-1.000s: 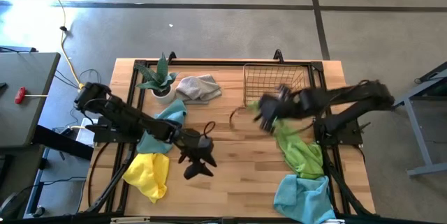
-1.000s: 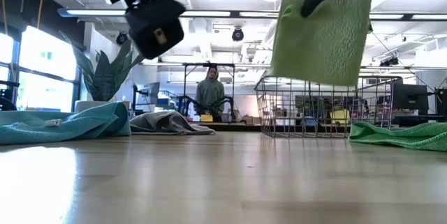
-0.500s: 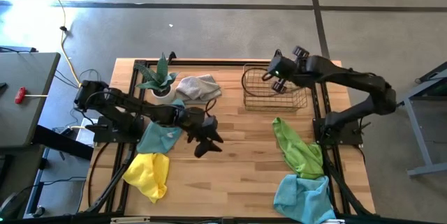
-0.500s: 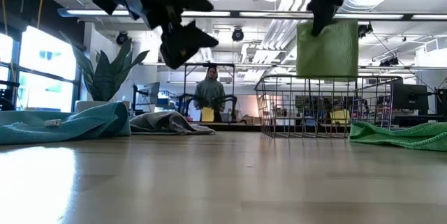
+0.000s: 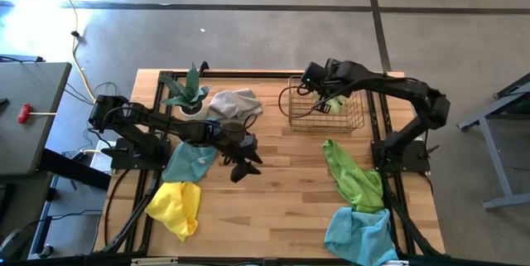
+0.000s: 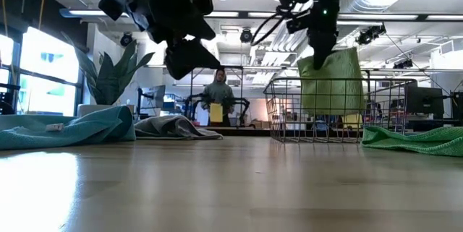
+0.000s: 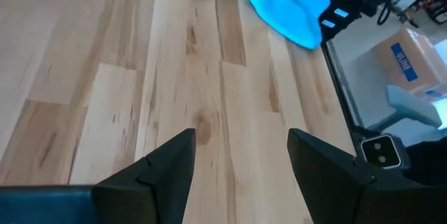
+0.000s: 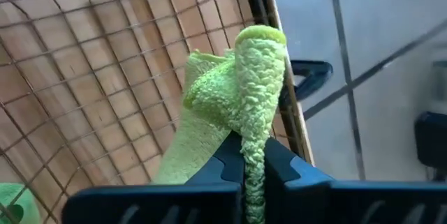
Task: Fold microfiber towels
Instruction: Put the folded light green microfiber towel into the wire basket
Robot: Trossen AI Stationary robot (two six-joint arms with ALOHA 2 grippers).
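folded lime green towel point(image 8: 237, 105) hangs pinched in the right gripper point(image 8: 253, 160), lowered inside the wire basket point(image 5: 325, 104) at the table's far edge. left gripper point(image 7: 237, 155) hovers over the bare table middle point(image 5: 281, 191), fingers spread and empty.

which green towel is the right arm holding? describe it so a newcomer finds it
Find the wire basket at the table's far right. The folded green towel hangs into it, pinched in the right gripper. The other green towel lies loose on the table.
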